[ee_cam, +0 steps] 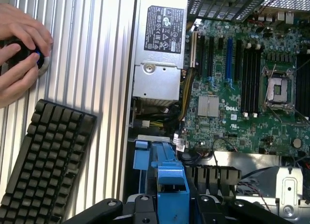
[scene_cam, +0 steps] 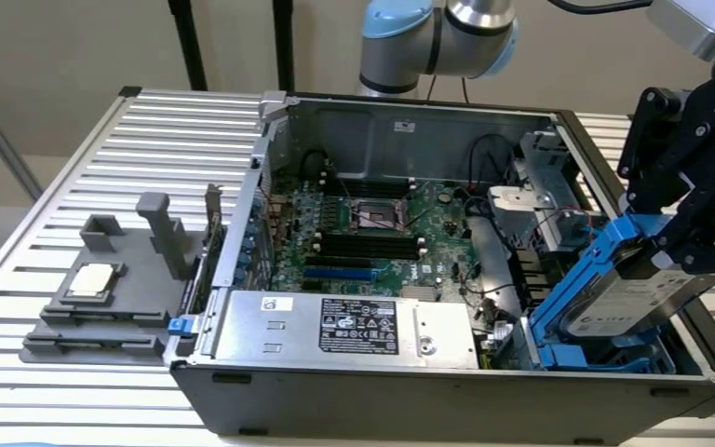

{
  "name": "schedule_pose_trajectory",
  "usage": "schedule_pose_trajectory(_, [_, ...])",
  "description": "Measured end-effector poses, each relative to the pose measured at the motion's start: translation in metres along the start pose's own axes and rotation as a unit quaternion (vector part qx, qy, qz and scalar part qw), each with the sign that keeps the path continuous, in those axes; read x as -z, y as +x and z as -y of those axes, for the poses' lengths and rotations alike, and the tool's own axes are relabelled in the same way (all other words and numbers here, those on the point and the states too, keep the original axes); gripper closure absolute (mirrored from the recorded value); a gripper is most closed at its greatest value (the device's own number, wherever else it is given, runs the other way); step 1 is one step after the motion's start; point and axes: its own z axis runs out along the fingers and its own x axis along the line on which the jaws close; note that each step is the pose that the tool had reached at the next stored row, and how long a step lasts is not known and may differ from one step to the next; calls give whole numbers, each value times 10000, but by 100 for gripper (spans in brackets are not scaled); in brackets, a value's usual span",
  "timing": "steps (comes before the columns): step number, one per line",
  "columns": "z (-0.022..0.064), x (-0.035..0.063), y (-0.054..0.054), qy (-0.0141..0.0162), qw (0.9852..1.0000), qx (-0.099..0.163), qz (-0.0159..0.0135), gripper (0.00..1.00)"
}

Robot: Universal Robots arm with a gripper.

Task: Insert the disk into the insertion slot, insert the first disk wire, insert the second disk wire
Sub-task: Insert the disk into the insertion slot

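Disk [scene_cam: 632, 302], held tilted by fingers [scene_cam: 703, 244], seemingly partway into insertion slot [scene_cam: 581, 358].

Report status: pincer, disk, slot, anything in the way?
Pincer shut on silver-grey hard drive in blue plastic carrier. Drive tilted, lower end at blue-railed dark metal bay, not seated. No obstruction seen.

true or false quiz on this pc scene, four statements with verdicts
1. The hand grips the disk. True.
2. The disk lies flat, fully seated in the slot. False: it is tilted, with its upper end above the case.
3. A black keyboard lies on the slatted table. True.
4. The power supply has been taken out of the case. False: it sits inside the case, beside the slot.
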Motion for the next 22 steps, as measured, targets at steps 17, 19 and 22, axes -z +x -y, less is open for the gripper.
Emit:
schedule_pose_trajectory(17, [2, -31, 2, 0, 10000, 1, -2, 59])
schedule_pose_trajectory(19, [3, -53, 4, 0, 10000, 1, -3, 59])
schedule_pose_trajectory(22, [19, -104, 8, 0, 10000, 4, 0, 59])
